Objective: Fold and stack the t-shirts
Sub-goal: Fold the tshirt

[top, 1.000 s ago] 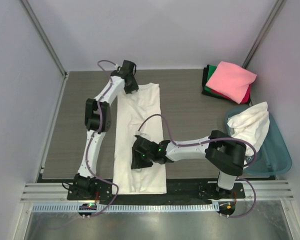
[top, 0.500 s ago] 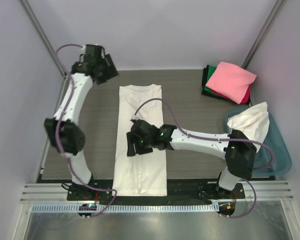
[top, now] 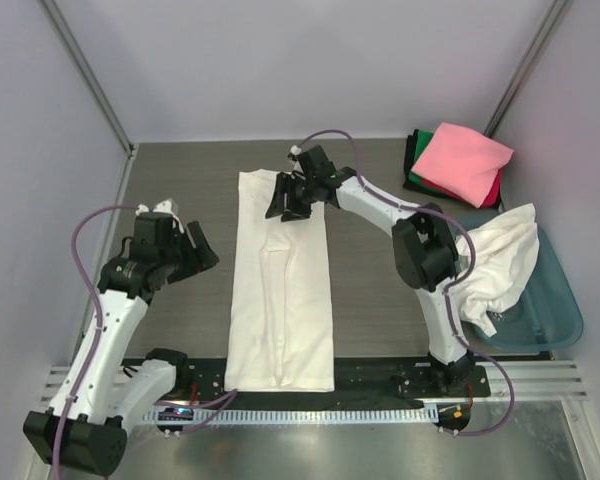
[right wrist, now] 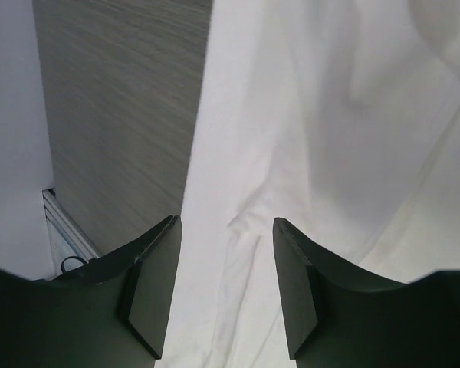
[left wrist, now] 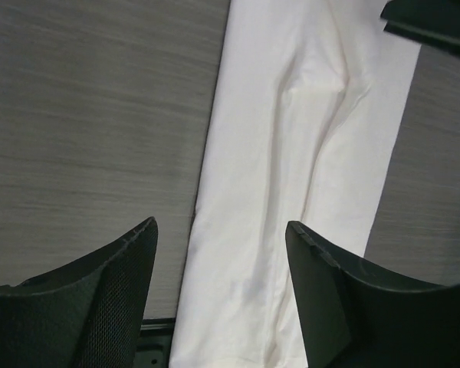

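As it lies down the middle of the grey table (top: 170, 180), the cream-white t-shirt (top: 280, 290) forms a long narrow strip, folded lengthwise, one end at the near edge and the other close to the far edge, with soft creases running along it. Over its far end hangs the right gripper (top: 285, 203), its jaws spread apart and nothing pinched between them; the wrist view shows only flat cloth beneath the fingers (right wrist: 153, 291), and whether they touch it cannot be told. Left of the strip, the left gripper (top: 202, 252) hovers over bare table, just beside the shirt's left edge, jaws likewise released and empty. At the far right corner sits a stack of folded shirts: a pink t-shirt (top: 465, 160) on top, with a green t-shirt (top: 418, 181), a black t-shirt (top: 413, 148) and a red t-shirt (top: 494, 192) showing at the edges below. Nearer on the right, another cream-white shirt (top: 495, 265) hangs crumpled over the rim of a teal plastic tub (top: 560, 320).
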### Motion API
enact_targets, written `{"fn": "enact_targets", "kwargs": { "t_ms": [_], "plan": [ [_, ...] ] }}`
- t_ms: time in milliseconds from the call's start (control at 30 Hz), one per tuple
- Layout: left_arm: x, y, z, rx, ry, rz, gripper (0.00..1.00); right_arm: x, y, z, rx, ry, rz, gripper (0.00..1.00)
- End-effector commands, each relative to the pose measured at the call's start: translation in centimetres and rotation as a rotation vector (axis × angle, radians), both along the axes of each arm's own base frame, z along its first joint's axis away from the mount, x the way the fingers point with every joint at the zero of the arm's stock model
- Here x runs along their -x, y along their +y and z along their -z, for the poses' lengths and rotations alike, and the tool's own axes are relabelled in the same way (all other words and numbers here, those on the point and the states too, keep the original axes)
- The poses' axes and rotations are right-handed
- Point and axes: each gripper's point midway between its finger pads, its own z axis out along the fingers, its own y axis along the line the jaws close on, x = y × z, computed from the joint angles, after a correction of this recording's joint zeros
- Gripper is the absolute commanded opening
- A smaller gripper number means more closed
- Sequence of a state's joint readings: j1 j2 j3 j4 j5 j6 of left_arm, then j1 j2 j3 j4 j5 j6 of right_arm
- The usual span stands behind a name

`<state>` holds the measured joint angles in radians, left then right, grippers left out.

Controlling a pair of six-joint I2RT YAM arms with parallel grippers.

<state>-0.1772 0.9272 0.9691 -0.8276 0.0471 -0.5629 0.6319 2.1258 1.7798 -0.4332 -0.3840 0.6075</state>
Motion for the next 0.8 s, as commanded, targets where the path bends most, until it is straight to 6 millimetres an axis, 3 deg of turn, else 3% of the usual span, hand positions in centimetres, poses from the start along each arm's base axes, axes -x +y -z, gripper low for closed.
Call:
{"fn": "enact_targets", "kwargs": {
  "t_ms": [0, 33, 133, 167, 333, 367, 533, 600, 767],
  "plan": [
    [2.1, 0.8, -0.5, -0.016, -0.050, -0.002, 0.70, -1.4, 1.1, -0.1, -0.099, 0.028, -0.098, 0.57],
    [2.7, 0.8, -1.1, -0.006, -0.082, -0.007, 0.70, -1.9, 1.1, 2.0, -0.086, 0.059, -0.095, 0.56],
    [2.7, -0.4, -1.9, 0.048, -0.170, 0.056, 0.70, -3.4, 0.7, 3.4, -0.102, 0.066, -0.102, 0.56],
    [2.8, -0.1, -2.2, 0.041, -0.205, 0.046, 0.70, -4.1, 0.1, 5.2, -0.093, 0.091, -0.091, 0.56],
    [2.5, 0.5, -2.0, 0.016, -0.219, 0.020, 0.71, -7.9, -2.1, 9.2, -0.086, 0.097, -0.048, 0.57],
    [2.5, 0.5, -2.0, 0.016, -0.219, 0.020, 0.71, -7.8, -2.3, 10.7, -0.070, 0.116, -0.047, 0.57],
    [2.2, 0.9, -1.3, -0.004, -0.178, 0.003, 0.70, -13.9, -3.8, 12.2, -0.113, 0.069, 0.039, 0.58],
    [2.2, 0.9, -1.1, -0.008, -0.172, -0.003, 0.70, -16.4, -3.7, 11.6, -0.162, 0.041, 0.072, 0.58],
    [2.2, 1.1, -1.0, -0.008, -0.169, -0.013, 0.70, -20.5, -3.6, 6.9, -0.313, -0.099, 0.121, 0.62]
  ]
}}
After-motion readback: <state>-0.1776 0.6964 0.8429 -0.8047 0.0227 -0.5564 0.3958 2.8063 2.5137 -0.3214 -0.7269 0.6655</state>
